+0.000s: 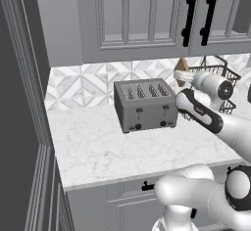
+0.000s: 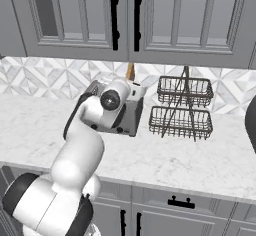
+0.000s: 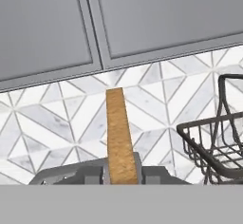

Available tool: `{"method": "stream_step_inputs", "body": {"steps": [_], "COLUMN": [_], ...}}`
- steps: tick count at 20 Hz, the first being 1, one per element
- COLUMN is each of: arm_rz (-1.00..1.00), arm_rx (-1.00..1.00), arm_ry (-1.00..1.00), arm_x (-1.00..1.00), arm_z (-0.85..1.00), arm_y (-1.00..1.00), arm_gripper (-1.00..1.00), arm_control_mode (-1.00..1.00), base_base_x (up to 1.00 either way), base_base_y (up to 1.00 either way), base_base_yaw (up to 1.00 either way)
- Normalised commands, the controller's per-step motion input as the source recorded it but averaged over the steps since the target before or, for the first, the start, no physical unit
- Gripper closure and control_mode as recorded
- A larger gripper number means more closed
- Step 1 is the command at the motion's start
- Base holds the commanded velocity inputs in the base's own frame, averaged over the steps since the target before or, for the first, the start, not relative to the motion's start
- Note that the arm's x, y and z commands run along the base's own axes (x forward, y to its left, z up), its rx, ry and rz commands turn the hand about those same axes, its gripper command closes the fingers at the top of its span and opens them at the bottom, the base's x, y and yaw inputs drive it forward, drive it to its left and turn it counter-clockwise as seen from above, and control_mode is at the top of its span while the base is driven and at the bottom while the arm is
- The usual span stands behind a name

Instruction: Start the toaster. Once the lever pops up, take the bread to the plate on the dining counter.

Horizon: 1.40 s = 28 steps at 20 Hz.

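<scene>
Up above the toaster [image 1: 146,105], the gripper [image 3: 122,173] pinches the bread [image 3: 119,135] between its two fingers, which press on the slice's flat faces. In the hand view the slice stands on edge, its golden-tan crust edge facing the camera and rising up in front of the tile backsplash [image 3: 57,118]. From the left base, the bread [image 1: 182,66] shows as a small tan wedge just above the hand, over the toaster's right end and clear of the slots. From the right base, it [image 2: 131,72] peeks out as a thin tan sliver above the wrist, in front of the backsplash, just under the wall cabinets [image 2: 125,17].

The toaster sits on the worktop [image 1: 112,147] near the wall, its front turned towards the base and slightly to the left. Four slots lie across its top. On its front face, the lever [image 1: 166,106] is the right-hand black tab, high in its slot; its left twin [image 1: 139,109] sits at a similar height. Two black knobs are low on the same face.

Right of the toaster stands a two-tier wire basket rack [image 2: 181,107], just beside the arm's wrist in the left base view. A corner of its dark wire [image 3: 216,142] also shows at the right of the hand view.
</scene>
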Motion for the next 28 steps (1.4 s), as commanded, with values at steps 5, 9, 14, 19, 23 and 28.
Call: {"method": "stream_step_inputs", "body": {"steps": [5, 9, 14, 19, 23, 28], "arm_rz": [0.0, 0.0, 0.0, 0.0, 0.0, 0.0], "arm_rx": [-0.04, -0.03, 0.0, 0.0, 0.0, 0.0], "arm_ry": [0.29, 0.18, 0.14, 0.25, 0.36, 0.17], "arm_x": [-1.0, -1.0, -1.0, -0.9, -0.71, -0.4], "arm_z": [0.28, 0.26, 0.9, 0.66, 0.06, -0.6], "arm_y": [0.0, 0.0, 0.0, 0.0, 0.0, -0.02], "arm_gripper": [1.0, 1.0, 1.0, 1.0, 1.0, 1.0], "arm_control_mode": [-1.0, -1.0, -1.0, -1.0, -1.0, -1.0], "base_base_x": [0.0, 0.0, 0.0, 0.0, 0.0, 0.0], "base_base_y": [0.0, 0.0, 0.0, 0.0, 0.0, 0.0], "base_base_yaw": [0.0, 0.0, 0.0, 0.0, 0.0, 0.0]}}
